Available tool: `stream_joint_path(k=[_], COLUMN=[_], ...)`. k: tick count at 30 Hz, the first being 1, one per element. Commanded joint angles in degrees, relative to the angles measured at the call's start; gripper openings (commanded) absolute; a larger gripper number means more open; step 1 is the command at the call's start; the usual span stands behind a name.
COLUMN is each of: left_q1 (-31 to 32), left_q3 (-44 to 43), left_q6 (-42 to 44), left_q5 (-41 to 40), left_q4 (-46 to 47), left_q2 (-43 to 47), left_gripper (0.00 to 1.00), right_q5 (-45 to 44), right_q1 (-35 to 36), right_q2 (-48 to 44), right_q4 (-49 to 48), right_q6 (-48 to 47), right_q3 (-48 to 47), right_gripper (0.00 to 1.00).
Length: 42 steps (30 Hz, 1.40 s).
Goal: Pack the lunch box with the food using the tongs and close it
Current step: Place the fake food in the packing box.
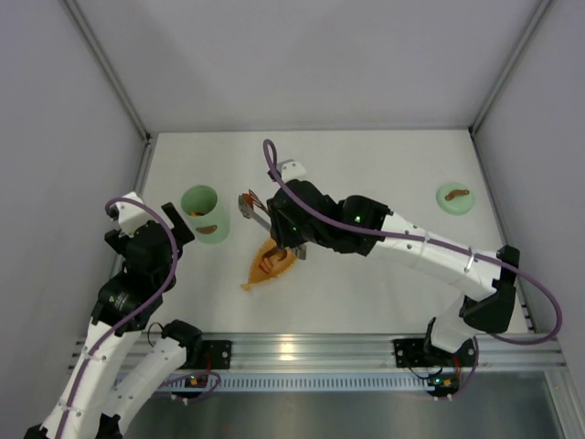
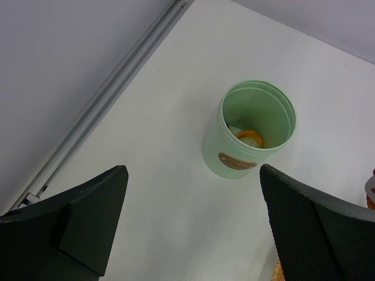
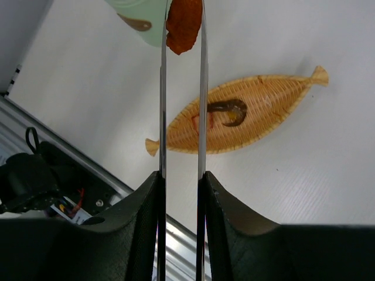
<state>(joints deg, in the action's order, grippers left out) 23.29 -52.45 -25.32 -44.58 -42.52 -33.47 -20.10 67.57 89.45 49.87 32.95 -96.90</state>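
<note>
The mint-green lunch box (image 1: 203, 213) stands open at the left, with orange and white food (image 2: 249, 137) lying inside the tub (image 2: 249, 132). Its lid (image 1: 454, 197) rests far to the right. My right gripper (image 3: 181, 175) is shut on the tongs (image 3: 203, 105), whose two slim arms run forward and pinch an orange-brown food piece (image 3: 183, 23) just short of the tub (image 3: 140, 12). In the top view the tongs (image 1: 251, 206) hang between the tub and the tray. My left gripper (image 2: 193, 228) is open, empty, a little short of the tub.
An orange leaf-shaped wicker tray (image 3: 240, 114) lies below the tongs, holding a dark curled piece (image 3: 228, 111) and a small reddish piece (image 3: 202, 120). In the top view the tray (image 1: 270, 265) sits mid-table. A metal rail (image 2: 111, 93) runs along the left edge.
</note>
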Motion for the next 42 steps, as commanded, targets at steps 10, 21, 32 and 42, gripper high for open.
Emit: stream_joint_path(k=[10,21,32,42], left_q1=[-0.1,-0.1,-0.1,-0.1], left_q3=[0.5,0.5,0.5,0.5], left_q6=[0.6,0.6,0.6,0.7], left_q5=[-1.0,-1.0,-1.0,-1.0], left_q4=[0.6,0.6,0.7,0.8], left_q2=[0.5,0.6,0.8,0.7], left_gripper=[0.99,0.99,0.99,0.99], right_q5=[1.1,5.5,5.2,4.4], right_q1=[-0.8,-1.0,-2.0,-2.4], right_q2=[12.0,18.4,23.7,22.8], right_q4=[-13.6,-23.8,-23.8,-22.3], right_q6=[-6.2,-6.3,-5.9,-5.6], right_q3=[-15.6,-17.0,-19.8,-18.0], right_gripper=[0.32,0.33,0.35,0.40])
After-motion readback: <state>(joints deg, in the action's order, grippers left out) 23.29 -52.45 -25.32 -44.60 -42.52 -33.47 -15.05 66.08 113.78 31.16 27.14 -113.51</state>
